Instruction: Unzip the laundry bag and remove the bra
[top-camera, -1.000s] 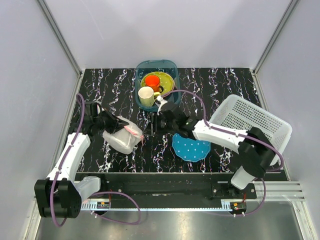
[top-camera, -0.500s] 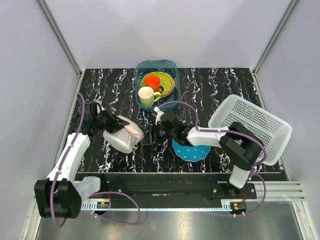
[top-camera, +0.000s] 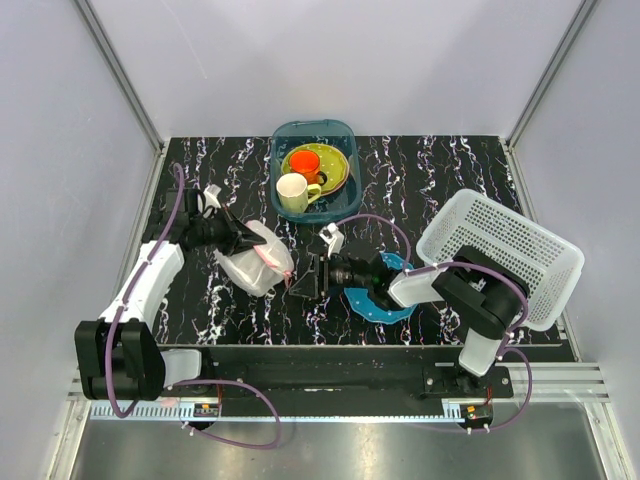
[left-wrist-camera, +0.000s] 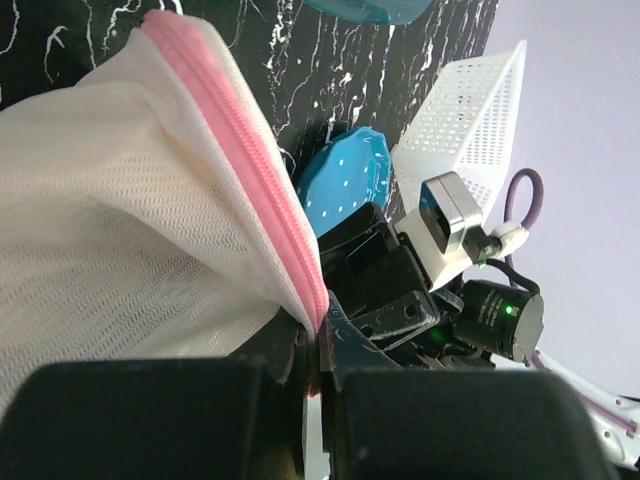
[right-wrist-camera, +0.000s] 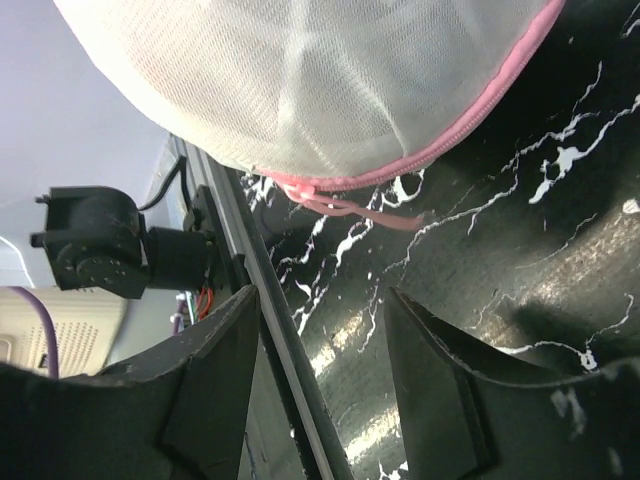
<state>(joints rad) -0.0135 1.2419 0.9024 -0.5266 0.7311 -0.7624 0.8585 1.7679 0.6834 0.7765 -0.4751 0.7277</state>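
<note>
Left end effector (top-camera: 241, 243) pinching the pink-trimmed round white mesh laundry bag (top-camera: 258, 266), right arm folded low at its four o'clock, right end effector (top-camera: 304, 284) spread, empty

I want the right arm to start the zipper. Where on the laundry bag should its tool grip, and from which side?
Best grip the thin pink pull cord dangling from the zipper trim of the laundry bag. Come in low from the right, where the right tool faces it open: the cord hangs free of the mesh, and the left tool pinches the trim.
</note>
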